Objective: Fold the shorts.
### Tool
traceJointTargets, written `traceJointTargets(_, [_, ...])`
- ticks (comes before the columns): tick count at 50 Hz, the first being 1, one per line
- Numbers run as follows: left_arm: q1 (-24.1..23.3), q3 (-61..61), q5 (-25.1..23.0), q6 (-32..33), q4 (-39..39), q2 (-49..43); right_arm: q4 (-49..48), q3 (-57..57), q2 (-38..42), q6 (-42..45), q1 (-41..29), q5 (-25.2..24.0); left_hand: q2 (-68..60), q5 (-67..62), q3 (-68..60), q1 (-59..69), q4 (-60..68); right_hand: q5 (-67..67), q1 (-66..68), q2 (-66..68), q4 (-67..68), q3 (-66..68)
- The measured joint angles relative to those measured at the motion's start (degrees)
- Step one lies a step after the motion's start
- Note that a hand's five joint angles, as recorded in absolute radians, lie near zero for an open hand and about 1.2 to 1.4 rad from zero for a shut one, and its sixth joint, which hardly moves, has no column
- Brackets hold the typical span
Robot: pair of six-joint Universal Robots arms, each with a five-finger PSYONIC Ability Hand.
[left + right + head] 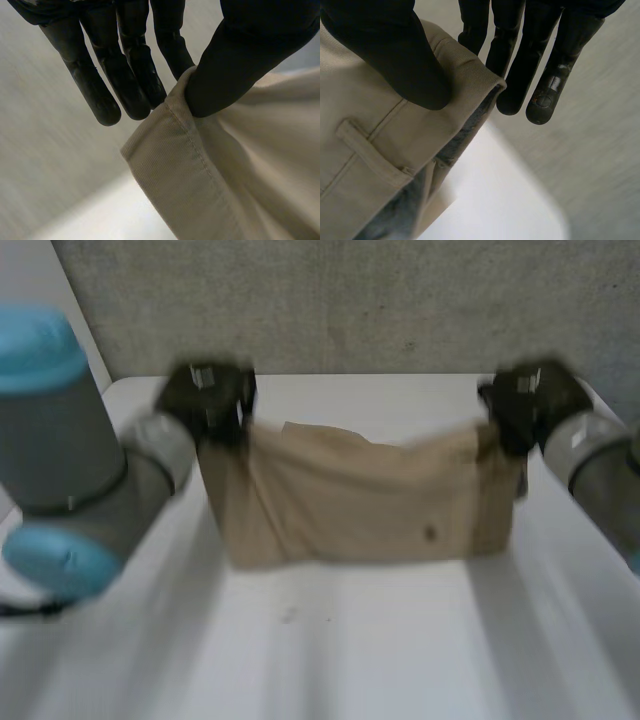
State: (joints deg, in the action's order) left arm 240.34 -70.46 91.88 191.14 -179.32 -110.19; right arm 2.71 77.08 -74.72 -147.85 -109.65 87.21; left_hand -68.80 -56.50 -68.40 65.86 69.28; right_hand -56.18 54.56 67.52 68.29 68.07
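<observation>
Tan shorts [360, 500] hang stretched out over the white table [350, 650]. Left hand [205, 400] pinches the left top corner, thumb against fingers. Right hand [525, 405] pinches the waistband corner near a belt loop [370, 152] the same way.

Head camera high behind, wrist cameras close, sharing shorts [360, 500]

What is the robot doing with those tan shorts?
The robot is holding the tan shorts up with both hands, above the white table. Its left hand pinches one top corner between thumb and fingers, and its right hand pinches the other top corner the same way. The shorts are stretched between the hands, with their lower edge down at the table. No finished fold shows yet.
</observation>
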Motion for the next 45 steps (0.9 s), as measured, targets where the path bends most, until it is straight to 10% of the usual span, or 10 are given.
traceJointTargets(14, [-0.4,8.2,7.7,2.1,-26.1,13.6,-36.7,-6.8,-7.1,-9.0,-2.5,4.4,0.0,0.0,0.0,0.0,0.0,-0.3,0.0,0.1,0.0,0.0])
traceJointTargets(32, [-2.2,-36.5,7.6,0.0,-25.9,17.5,-13.2,5.2,2.4,-9.3,-1.6,-5.7,0.0,0.0,0.0,0.0,0.0,-0.3,0.0,0.1,0.0,0.0])
traceJointTargets(45, [-4.6,-40.7,7.5,-1.1,-16.7,17.7,-3.8,14.9,2.8,-7.7,-1.3,-6.8,0.0,0.0,0.0,0.0,0.0,-0.3,0.0,0.1,0.0,0.3])
